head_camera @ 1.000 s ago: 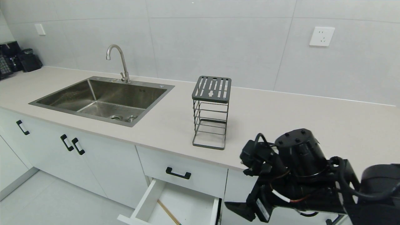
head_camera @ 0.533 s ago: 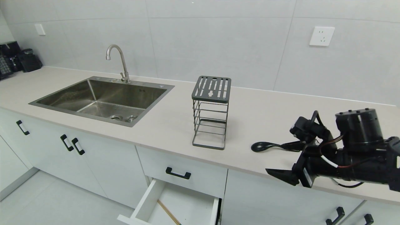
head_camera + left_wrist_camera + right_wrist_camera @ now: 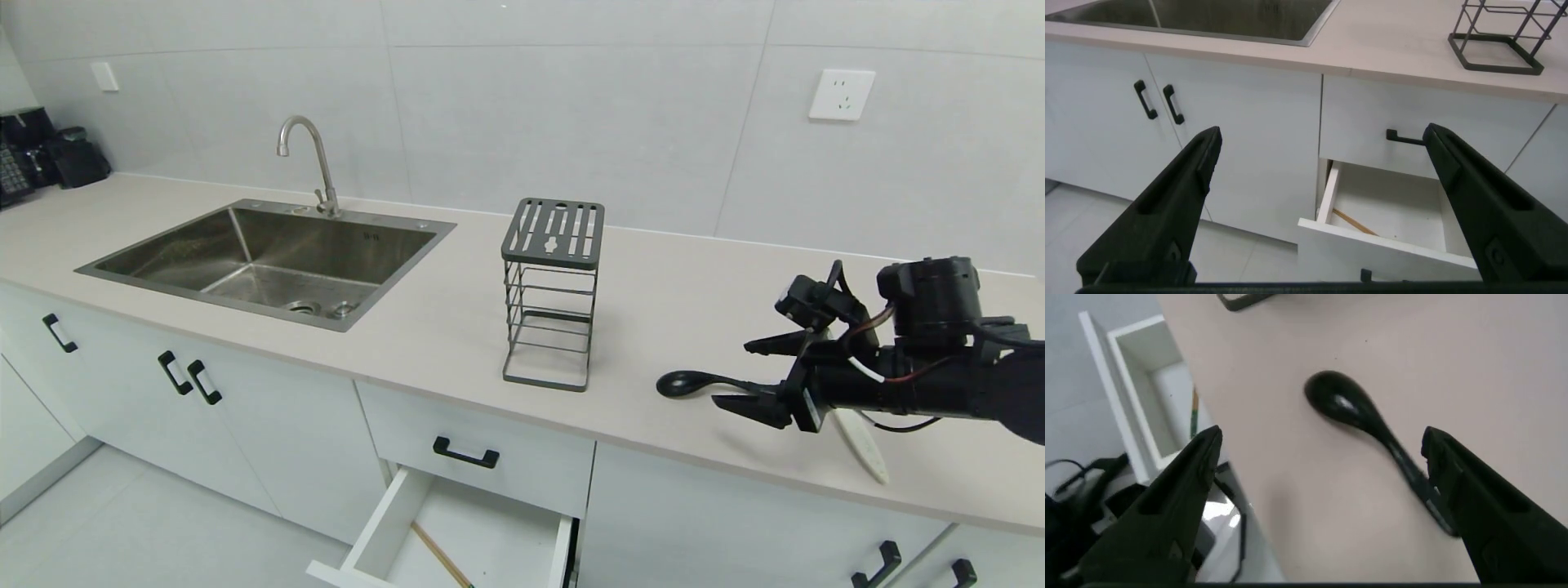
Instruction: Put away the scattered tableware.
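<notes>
We see our right gripper (image 3: 735, 374) open just by the black spoon (image 3: 684, 381), our left gripper (image 3: 1323, 139) open near the pulled-out drawer (image 3: 1392, 208).

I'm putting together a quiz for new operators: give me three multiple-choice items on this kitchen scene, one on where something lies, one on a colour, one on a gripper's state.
1. Where does the spoon lie?
A in a cup
B on the counter, to the right of the wire rack
C on a plate

2. What colour is that spoon?
A red
B green
C black

3. How is the right gripper?
A shut on the spoon
B open, holding nothing
C shut and empty

Key: 1 B, the spoon rests flat on bare counter beside the rack. 2 C, its bowl and handle are both black. 3 B, its two fingers stand wide apart while the spoon lies loose on the counter.
</notes>
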Robot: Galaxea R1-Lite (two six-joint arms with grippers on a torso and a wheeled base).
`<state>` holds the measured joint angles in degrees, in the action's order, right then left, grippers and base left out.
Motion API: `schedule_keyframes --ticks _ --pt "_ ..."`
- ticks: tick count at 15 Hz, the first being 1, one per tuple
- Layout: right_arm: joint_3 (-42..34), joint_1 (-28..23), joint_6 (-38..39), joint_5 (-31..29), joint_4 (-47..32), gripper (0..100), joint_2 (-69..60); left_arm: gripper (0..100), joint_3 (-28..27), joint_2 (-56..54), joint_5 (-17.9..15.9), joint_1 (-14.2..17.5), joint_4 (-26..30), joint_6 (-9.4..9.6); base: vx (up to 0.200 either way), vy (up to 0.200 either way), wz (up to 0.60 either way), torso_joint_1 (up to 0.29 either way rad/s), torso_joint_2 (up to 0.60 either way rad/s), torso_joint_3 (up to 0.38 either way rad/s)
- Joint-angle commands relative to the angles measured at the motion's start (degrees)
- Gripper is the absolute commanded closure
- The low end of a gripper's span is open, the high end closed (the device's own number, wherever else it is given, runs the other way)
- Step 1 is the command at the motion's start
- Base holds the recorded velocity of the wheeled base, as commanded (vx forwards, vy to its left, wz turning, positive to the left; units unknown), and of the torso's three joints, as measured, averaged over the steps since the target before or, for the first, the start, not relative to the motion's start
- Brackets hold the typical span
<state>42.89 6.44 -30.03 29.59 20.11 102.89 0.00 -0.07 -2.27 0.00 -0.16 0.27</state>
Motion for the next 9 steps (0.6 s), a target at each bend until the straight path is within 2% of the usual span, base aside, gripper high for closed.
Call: schedule_keyframes --ticks 1,4,9 --pt "2.55 -2.22 -1.44 0.38 -0.08 0 5.57 0 0.00 0.07 -0.02 0.00 -0.02 0.00 0.000 0.000 0.00 0.000 0.00 0.000" --pt "3.61 -3.54 -1.62 0.47 0.19 0 8.47 0 0.00 0.07 -0.02 0.00 -0.02 0.00 0.000 0.000 0.00 0.000 0.00 0.000" --pt "7.30 -2.92 -1.53 1.79 1.24 0 15.59 0 0.00 0.07 -0.02 0.00 -0.02 0.00 0.000 0.000 0.00 0.000 0.00 0.000"
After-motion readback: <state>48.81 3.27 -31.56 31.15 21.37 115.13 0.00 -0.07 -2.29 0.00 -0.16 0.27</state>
